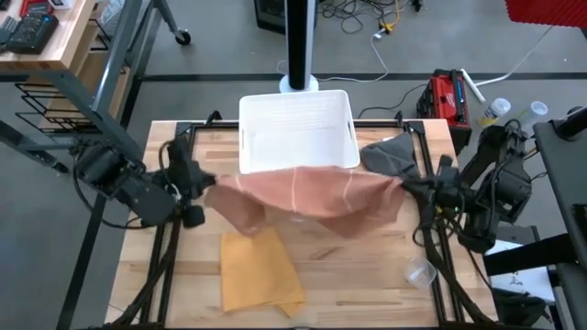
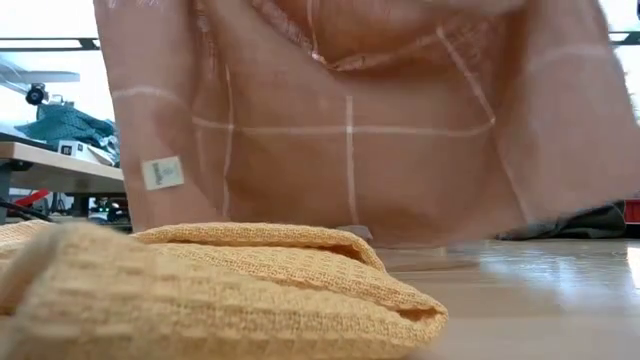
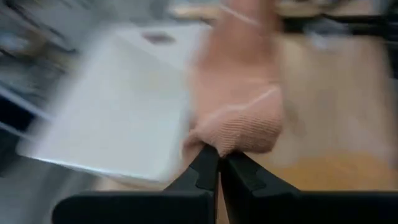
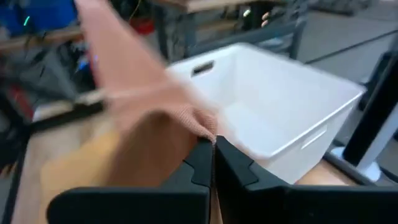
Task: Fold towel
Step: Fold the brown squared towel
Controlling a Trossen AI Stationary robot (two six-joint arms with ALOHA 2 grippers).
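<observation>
A salmon-pink towel (image 1: 307, 195) with thin white lines hangs spread between my two grippers above the table's middle; in the low view it fills the picture as a hanging sheet (image 2: 350, 130). My left gripper (image 1: 204, 183) is shut on its left end and my right gripper (image 1: 410, 186) is shut on its right end. A folded yellow towel (image 1: 259, 271) lies flat on the table nearer the front edge, also close up in the low view (image 2: 200, 290). My left gripper pinches a bunched corner of the pink towel (image 3: 231, 140) between its two shut fingers, coming level from the table's left. The cloth is lifted clear of the table and sags toward the middle. My right gripper pinches the towel's opposite corner (image 4: 200, 126) between its shut fingers, coming level from the table's right. The cloth runs away from the fingers toward the left arm, lifted off the table.
A white plastic bin (image 1: 297, 130) stands at the table's far middle, right behind the hanging towel. A grey cloth (image 1: 389, 154) lies at the far right. A small clear cup (image 1: 421, 272) sits near the front right. A black frame (image 1: 440, 266) borders the work area.
</observation>
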